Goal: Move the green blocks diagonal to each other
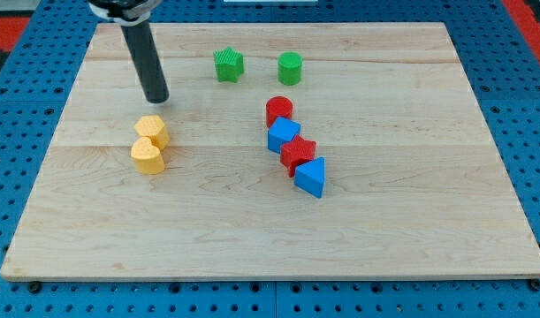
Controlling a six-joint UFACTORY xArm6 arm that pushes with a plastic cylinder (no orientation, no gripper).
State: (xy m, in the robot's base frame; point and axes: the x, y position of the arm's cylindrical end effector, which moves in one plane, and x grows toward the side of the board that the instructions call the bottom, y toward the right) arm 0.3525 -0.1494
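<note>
Camera view looks down on a pale wooden board [252, 238] lying on a blue pegboard surface [22, 106]. Both task blocks sit near the board's top edge: the green star-shaped block [228, 65] and, to its right and level with it, the green cylinder block [290, 68], with a clear gap between them. Bare wood runs to the view's right of the cylinder as far as the board's right edge, and a broad bare band crosses the whole bottom of the board. Below the cylinder a slanting chain runs down toward the view's right: a red cylinder block [279, 111], a blue cube-like block [284, 135], a red star-like block [298, 155] and a blue wedge-like block [311, 177], each touching the next. On the left, two yellow blocks [149, 143] stand one above the other, touching; their exact shapes are hard to make out. I carry no claw, so nothing opens, closes or grips: my arm ends in a dark rod, and my tip [156, 100] rests on the wood just above the upper yellow block, apart from it and well to the left of the green star. The mount above the rod is cut off by the view's top edge.
</note>
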